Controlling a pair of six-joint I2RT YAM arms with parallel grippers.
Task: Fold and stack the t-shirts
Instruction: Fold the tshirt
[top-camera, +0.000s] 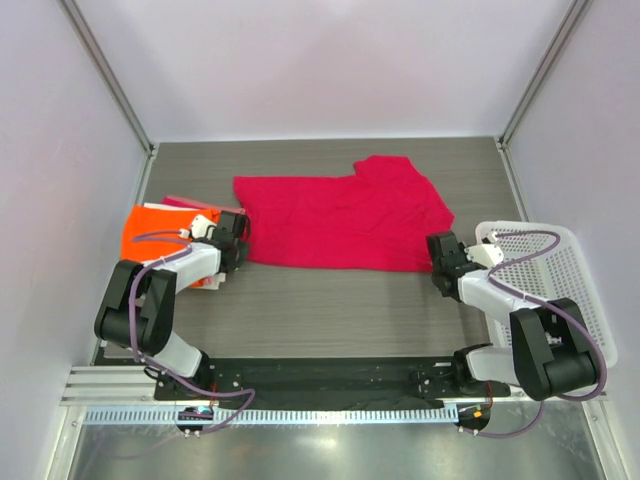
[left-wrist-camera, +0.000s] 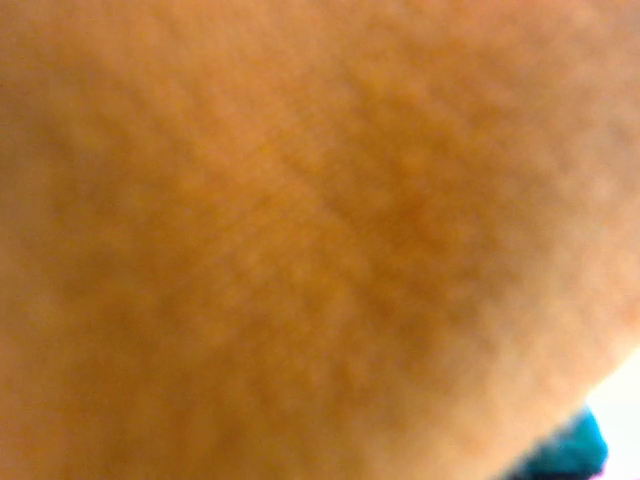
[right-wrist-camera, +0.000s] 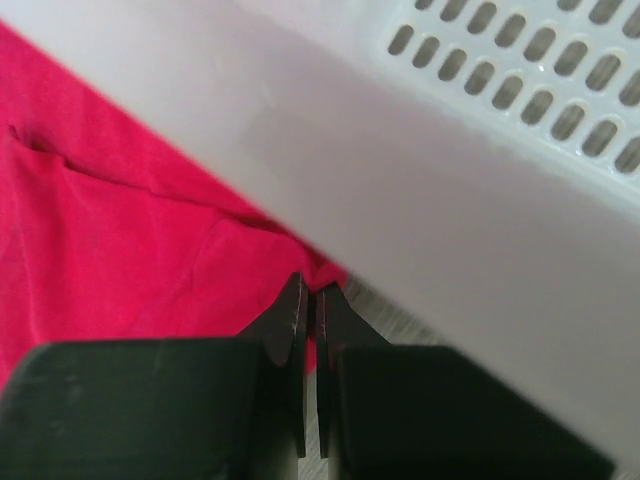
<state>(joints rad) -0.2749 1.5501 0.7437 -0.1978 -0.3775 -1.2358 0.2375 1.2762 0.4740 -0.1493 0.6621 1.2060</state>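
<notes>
Across the table's middle lies the crimson t-shirt (top-camera: 340, 220), spread flat; the basket (top-camera: 570, 290) stands just right of it, the orange t-shirt (top-camera: 150, 228) left. The right gripper (right-wrist-camera: 308, 300) and left gripper (top-camera: 237, 236) are both closed at its near corners. A shallow pinch could slip, collapsing the fold.

My crimson-red t-shirt (top-camera: 340, 222) is plain, one solid colour with no print. The orange t-shirt (top-camera: 148, 228) is bright and fills my left wrist view as a blurred orange weave. The basket (top-camera: 560, 262) is white, patterned with rows of oval slots. The table (top-camera: 330, 310) is grey woodgrain. My right gripper (right-wrist-camera: 310, 300) is black.
</notes>
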